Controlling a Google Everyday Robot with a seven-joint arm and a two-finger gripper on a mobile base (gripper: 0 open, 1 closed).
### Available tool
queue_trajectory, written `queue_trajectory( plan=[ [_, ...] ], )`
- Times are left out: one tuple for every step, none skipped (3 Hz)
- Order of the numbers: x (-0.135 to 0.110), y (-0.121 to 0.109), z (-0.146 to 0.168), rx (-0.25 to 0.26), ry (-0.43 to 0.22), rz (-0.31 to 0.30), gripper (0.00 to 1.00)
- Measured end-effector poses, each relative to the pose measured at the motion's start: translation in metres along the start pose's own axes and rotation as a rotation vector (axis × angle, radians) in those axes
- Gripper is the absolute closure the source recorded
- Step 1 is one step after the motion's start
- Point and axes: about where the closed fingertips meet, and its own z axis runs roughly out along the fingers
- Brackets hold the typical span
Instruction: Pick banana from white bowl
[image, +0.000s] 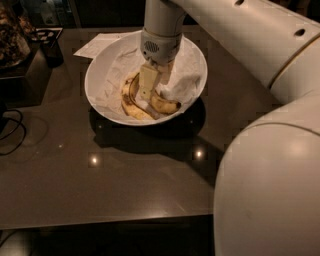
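The white bowl (95, 75) stands at the back middle of the dark table, lined with crumpled white paper. Two bananas lie in its near part. The plumper, smoother banana (166, 105) with a dark tip lies to the right. A thinner banana with brown-streaked edges (128, 102) curves to the left. My gripper (150, 92) reaches straight down into the bowl and sits right on the bananas, between the two and over the plump one's left end. That end of the banana is hidden by the gripper.
A sheet of paper (97, 45) lies behind the bowl on the left. Dark objects (47, 42) stand at the table's back left corner, and a cable (12, 132) runs along the left edge. My arm's large white body (270, 190) fills the right side.
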Motion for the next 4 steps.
queue_trajectory(
  plan=[
    [-0.002,-0.004,0.005,-0.017,0.002,0.003,0.41],
    [-0.003,-0.007,0.009,-0.027,0.004,0.007,0.44],
    [-0.002,-0.008,0.013,-0.038,0.009,0.013,0.47],
    [-0.002,-0.01,0.018,-0.052,0.015,0.022,0.49]
  ],
)
